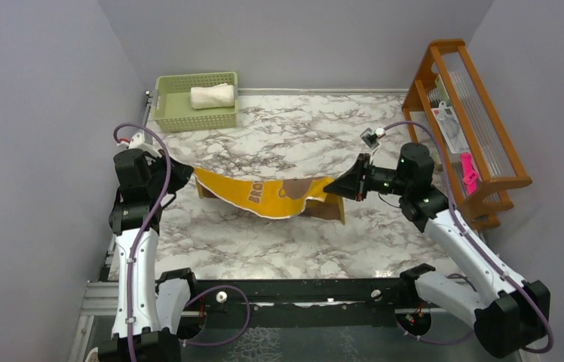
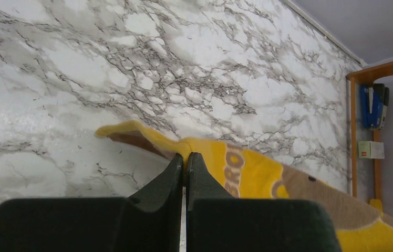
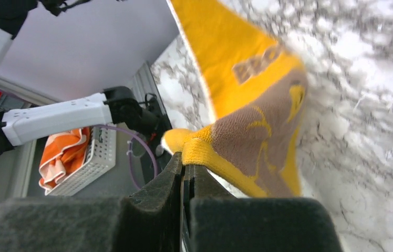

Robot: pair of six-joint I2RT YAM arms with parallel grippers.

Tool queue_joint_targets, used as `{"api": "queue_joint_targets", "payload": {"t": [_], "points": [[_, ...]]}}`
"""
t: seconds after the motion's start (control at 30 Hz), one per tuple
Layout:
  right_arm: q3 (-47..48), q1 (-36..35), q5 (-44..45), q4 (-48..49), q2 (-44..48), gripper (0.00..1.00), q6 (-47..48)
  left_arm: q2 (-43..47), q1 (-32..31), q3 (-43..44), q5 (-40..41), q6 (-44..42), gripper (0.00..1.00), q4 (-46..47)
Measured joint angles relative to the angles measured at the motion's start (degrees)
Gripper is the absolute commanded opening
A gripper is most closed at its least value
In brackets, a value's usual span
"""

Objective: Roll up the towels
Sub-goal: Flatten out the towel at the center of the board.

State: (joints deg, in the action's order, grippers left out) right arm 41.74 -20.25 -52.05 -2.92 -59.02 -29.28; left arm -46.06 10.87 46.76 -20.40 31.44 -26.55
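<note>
I see the left gripper (image 1: 186, 173) pinching one end of the yellow towel (image 1: 264, 196) and the right gripper (image 1: 335, 188) pinching the other end. The towel sags between them at frame centre, over the marble table (image 1: 286, 136). The white towel (image 1: 212, 96) lies rolled in the green basket (image 1: 164, 113), upper left.

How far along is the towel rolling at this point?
Done: the white towel lies rolled in the basket. In hand: the yellow towel hangs unrolled between the left gripper and right gripper, both shut on it. Left: rolling it.
</note>
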Motion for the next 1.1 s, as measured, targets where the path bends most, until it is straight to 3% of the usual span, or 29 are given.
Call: {"api": "queue_joint_targets", "payload": {"t": [0.17, 0.3, 0.33, 0.43, 0.5, 0.53, 0.63, 0.7, 0.8, 0.9, 0.97, 1.03, 1.1], "points": [[1.40, -0.07, 3.08, 6.08, 1.62, 0.01, -5.25, -10.58, 0.00, 10.64, 1.62, 0.28, 0.00, -2.95], [6.23, 0.09, 8.09, 12.57, -12.07, 0.01, -10.97, -28.94, 0.00, 20.72, 1.79, 0.09, 0.00, 1.53], [8.37, 0.50, 9.49, 13.25, -16.96, 0.03, -12.39, -34.12, 0.00, 22.77, 1.81, 0.13, 0.05, 2.69], [16.28, 4.17, 11.37, 16.85, -33.07, 0.24, -18.38, -48.92, 0.04, 29.64, 1.75, 0.24, 0.33, 4.17], [19.58, 8.35, 10.14, 24.20, -43.19, 0.35, -24.85, -57.90, 0.04, 35.17, 1.51, 0.42, 0.55, 4.46], [19.85, 10.10, 9.16, 28.52, -47.08, 0.40, -28.44, -60.70, 0.04, 36.70, 1.51, 0.50, 0.61, 4.68], [17.57, 13.73, 7.39, 36.13, -53.31, 0.47, -35.95, -61.59, 0.04, 36.87, 1.88, 0.85, 0.63, 4.42], [15.45, 13.66, 6.82, 36.09, -53.02, 0.49, -36.00, -58.58, 0.04, 35.06, 2.32, 0.55, 0.63, 5.53], [14.64, 10.75, 9.70, 30.32, -48.74, 0.49, -28.81, -50.07, 0.02, 28.33, 2.60, 0.13, 0.58, 8.11], [15.39, 4.98, 17.51, 21.62, -41.35, 0.44, -17.29, -42.07, -0.55, 20.90, 2.64, -0.15, 0.44, 10.21], [18.23, 1.14, 22.38, 16.65, -38.84, 0.33, -10.38, -38.40, -1.68, 15.50, 2.64, -0.33, 0.26, 11.78], [22.40, -2.03, 25.40, 12.61, -39.41, 0.07, -5.07, -37.73, -2.73, 11.39, 2.58, -0.24, 0.07, 12.96], [26.05, -2.97, 27.98, 8.55, -41.97, 0.01, -0.98, -39.01, -3.50, 7.58, 2.21, 0.17, 0.00, 13.90]]}}
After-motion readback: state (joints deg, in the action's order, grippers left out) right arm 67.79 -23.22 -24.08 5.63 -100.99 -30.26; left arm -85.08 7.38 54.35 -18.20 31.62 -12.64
